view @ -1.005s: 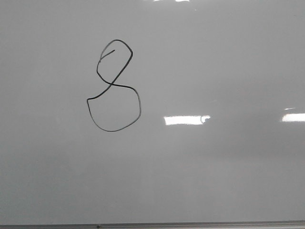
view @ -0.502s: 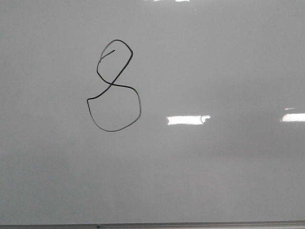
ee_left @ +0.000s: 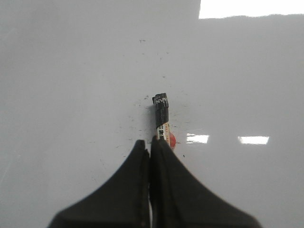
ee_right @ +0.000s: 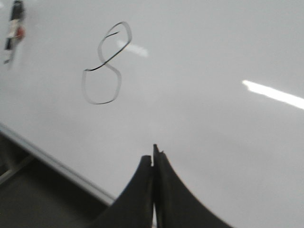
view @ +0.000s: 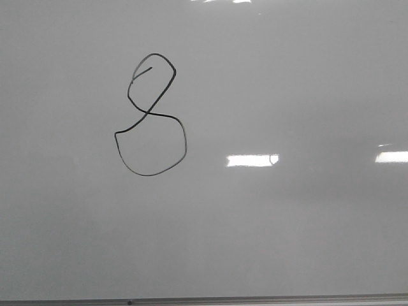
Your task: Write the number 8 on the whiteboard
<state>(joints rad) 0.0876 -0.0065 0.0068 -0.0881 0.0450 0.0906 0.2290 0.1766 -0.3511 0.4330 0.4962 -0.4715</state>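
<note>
One number 8 sits in the same place as earlier on the whiteboard

front, right wrist: same whiteboard

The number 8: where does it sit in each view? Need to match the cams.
Front view: the number 8 is drawn left of centre in the upper half of the whiteboard.
Left wrist view: not in it; only bare board and a marker beyond the shut left gripper.
Right wrist view: upper left, beyond the shut, empty right gripper.
Shared landmark: the bright glare patch on the board beside the 8, seen in front and right wrist views.
</note>
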